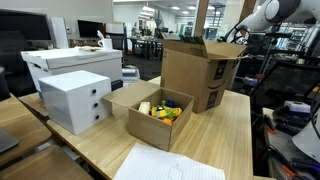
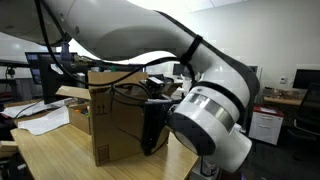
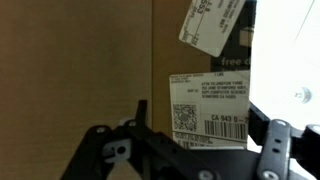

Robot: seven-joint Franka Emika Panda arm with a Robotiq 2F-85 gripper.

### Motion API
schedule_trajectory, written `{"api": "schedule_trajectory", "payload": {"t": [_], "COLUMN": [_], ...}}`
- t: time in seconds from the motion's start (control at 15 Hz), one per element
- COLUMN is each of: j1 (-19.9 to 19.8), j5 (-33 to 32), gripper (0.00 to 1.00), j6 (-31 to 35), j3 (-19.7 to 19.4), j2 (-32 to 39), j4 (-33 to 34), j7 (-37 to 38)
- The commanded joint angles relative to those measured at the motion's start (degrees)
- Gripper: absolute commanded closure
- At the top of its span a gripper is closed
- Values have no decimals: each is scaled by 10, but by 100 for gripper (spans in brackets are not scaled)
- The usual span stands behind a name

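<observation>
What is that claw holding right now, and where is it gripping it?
Nothing: in the wrist view the gripper stands wide open, only the cardboard box showing between its fingers.

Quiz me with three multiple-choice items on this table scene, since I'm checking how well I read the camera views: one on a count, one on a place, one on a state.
1. How many open brown cardboard boxes stand on the light wooden table?
A) one
B) two
C) four

2. Where do the small yellow, green and orange items lie?
A) in the tall brown cardboard box
B) on the floor
C) in the low brown cardboard box

3. How do the jaws stand in the wrist view?
A) spread wide with nothing between them
B) shut on a yellow item
C) pressed tight together

Answers:
1 B: a tall one and a low one show in an exterior view.
2 C: the colours show through its open top.
3 A: the fingers stand far apart in front of the white printed label on the box wall.
</observation>
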Motion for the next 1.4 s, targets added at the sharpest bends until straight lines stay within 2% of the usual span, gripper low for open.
{"api": "schedule_trajectory", "payload": {"t": [0.0, 0.53, 0.8, 0.87, 0.93, 1.0, 1.33], "j1": [23, 67, 128, 146, 162, 206, 286], "j5": [-27, -91, -132, -145, -158, -187, -267], "gripper": [0, 0, 0, 14, 20, 40, 69], "j6": [29, 93, 126, 137, 145, 164, 182], "j3": [-16, -8, -25, -28, -28, -33, -42], "j2": [-37, -89, -97, -97, -95, -95, -91], "j4": [32, 163, 218, 232, 242, 256, 279], "j7": [70, 204, 266, 285, 298, 326, 389]}}
